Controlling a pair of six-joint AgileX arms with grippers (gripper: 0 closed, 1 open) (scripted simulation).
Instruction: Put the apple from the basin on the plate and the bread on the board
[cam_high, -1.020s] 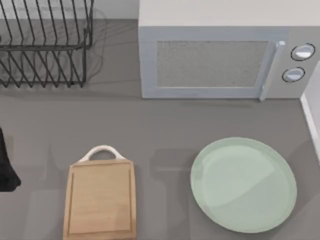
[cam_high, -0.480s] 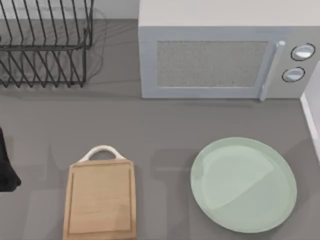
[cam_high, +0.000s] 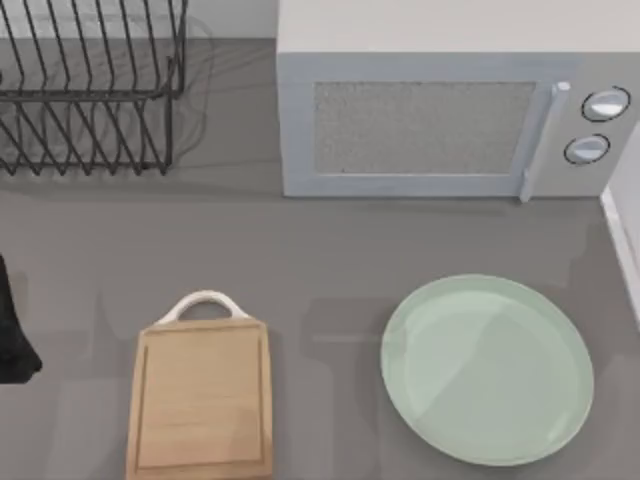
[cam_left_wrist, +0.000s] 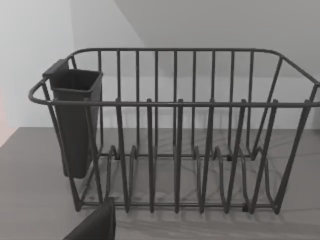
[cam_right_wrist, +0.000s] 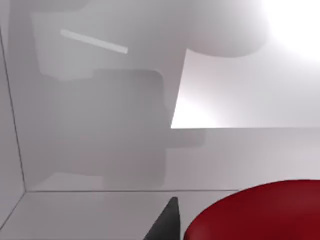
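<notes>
With apple (cam_right_wrist: 260, 212) close under right tool, plate (cam_high: 487, 370) bare.

The board (cam_high: 200, 400) lies left of the plate (cam_high: 487, 370) (microwave (cam_high: 440, 120) behind, rack (cam_high: 90, 90) far left).

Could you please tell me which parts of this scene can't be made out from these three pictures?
- Apple: right wrist view, cut off by the picture's edge, so its full shape is hidden.
- Right hand: one dark fingertip shows beside the apple; open or shut cannot be told.
- Left hand: one dark corner before the dish rack; its state is unclear.
- Board: top view, near end cut off.
</notes>
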